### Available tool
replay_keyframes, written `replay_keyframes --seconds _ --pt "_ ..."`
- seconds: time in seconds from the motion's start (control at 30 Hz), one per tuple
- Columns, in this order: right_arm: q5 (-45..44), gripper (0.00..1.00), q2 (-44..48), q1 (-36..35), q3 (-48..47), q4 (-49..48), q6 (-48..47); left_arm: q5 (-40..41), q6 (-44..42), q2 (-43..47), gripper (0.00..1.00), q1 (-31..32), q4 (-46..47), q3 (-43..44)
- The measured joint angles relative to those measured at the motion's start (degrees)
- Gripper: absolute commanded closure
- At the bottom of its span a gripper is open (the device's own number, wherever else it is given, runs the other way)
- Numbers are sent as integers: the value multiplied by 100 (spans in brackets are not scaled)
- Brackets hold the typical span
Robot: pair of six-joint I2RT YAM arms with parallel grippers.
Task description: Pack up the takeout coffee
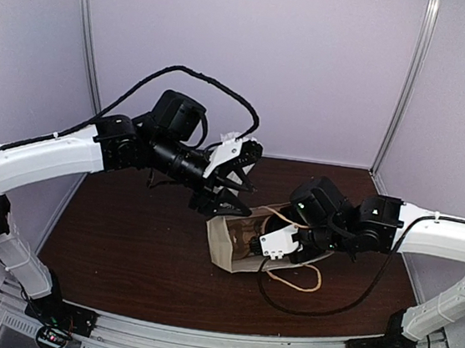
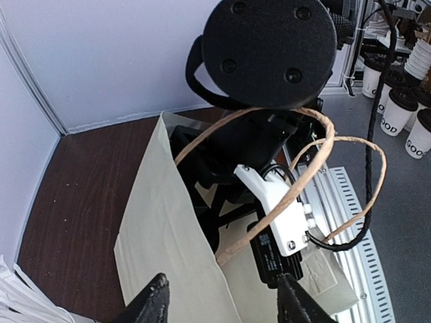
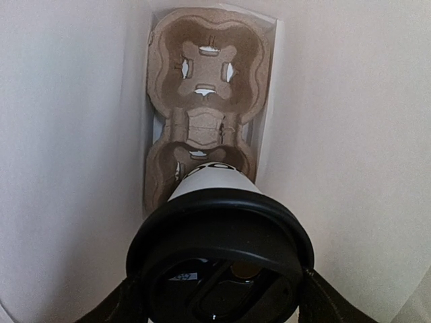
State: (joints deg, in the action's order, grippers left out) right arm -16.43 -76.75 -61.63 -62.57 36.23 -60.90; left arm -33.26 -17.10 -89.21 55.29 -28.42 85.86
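A cream paper bag (image 1: 224, 244) lay on its side on the dark table (image 1: 123, 246), its closed bottom to the left and its mouth to the right, with the twine handles (image 1: 298, 276) spilling out toward the near edge. The right arm had its wrist deep in that mouth. Inside, the right gripper (image 3: 219, 306) was clamped on the takeout coffee cup (image 3: 212, 178), a finger pressed against each side of the black lid (image 3: 219, 235).

The cup pointed down the length of the bag, its base sitting in one pocket of the pulp cup tray (image 3: 202, 40), which stood against the bag's bottom. The tray's other pocket, higher in the wrist view, held nothing.

The left gripper (image 1: 236, 179) hung above the far side of the bag, jaws standing well apart. From its own camera the bag's upper edge ran between the two fingers (image 2: 151, 303) — whether either one touched the paper I could not tell.

Off the table, past the rail, a cluster of spare lidded cups (image 2: 397, 111) stood together.
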Motion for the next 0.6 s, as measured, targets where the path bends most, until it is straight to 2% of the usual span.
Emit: replay_keyframes --seconds 0.3,0.5,0.53,0.6 --pt "13 49 -83 0 -72 90 120 -9 -348 -487 66 210 50 540" --pt "13 48 -87 0 -94 94 162 -173 -149 -636 95 306 212 575" --pt "13 49 -87 0 -94 98 175 -173 -94 -671 99 326 267 579" --pt "13 49 -85 0 -94 131 203 -160 96 -745 100 345 387 577"
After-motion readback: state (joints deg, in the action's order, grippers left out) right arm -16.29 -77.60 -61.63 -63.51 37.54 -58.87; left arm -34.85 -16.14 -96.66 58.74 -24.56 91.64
